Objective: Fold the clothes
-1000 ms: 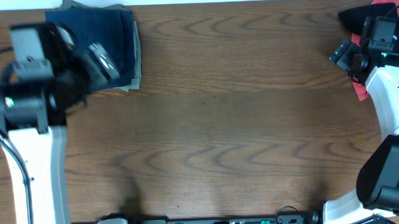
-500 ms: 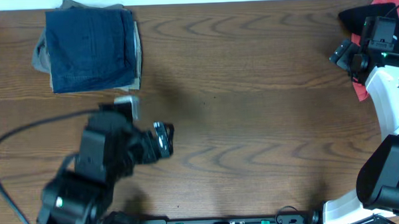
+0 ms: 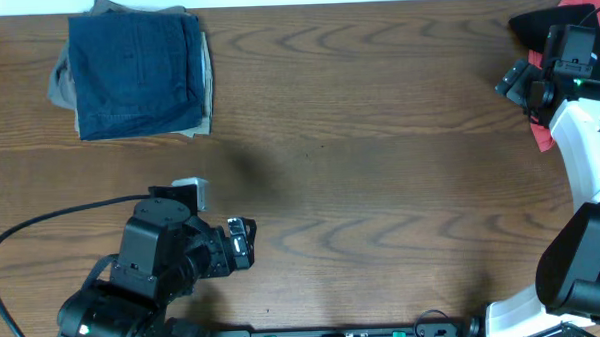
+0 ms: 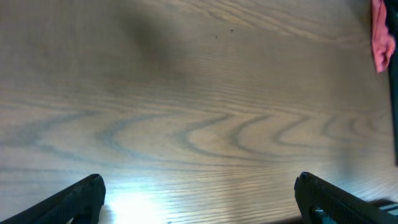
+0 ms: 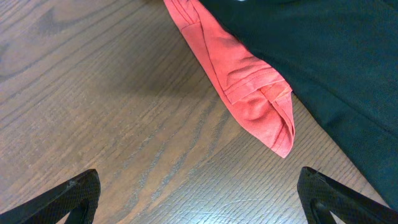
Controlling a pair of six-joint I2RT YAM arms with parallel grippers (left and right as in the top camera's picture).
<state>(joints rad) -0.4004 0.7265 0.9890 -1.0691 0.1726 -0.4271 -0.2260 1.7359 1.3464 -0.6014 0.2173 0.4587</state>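
The folded dark navy shorts (image 3: 137, 74) lie at the table's far left, on top of folded khaki shorts (image 3: 59, 85). My left gripper (image 3: 241, 267) is open and empty, high over bare wood near the front left, well apart from the stack; the left wrist view shows its fingertips (image 4: 199, 202) spread wide over bare table. My right gripper (image 3: 513, 81) is open and empty at the far right; the right wrist view shows its fingers (image 5: 199, 199) over bare wood just short of the red cloth (image 5: 249, 93).
A black garment (image 3: 535, 25) and the red cloth (image 3: 545, 136) lie at the far right edge under the right arm; the black garment also shows in the right wrist view (image 5: 323, 50). The red cloth shows far off in the left wrist view (image 4: 380, 37). The wooden table (image 3: 381, 186) spans the view.
My left arm has drawn back from over the navy shorts at the far left to the front left of the table. The shorts stay folded on the stack. The right arm has not moved.
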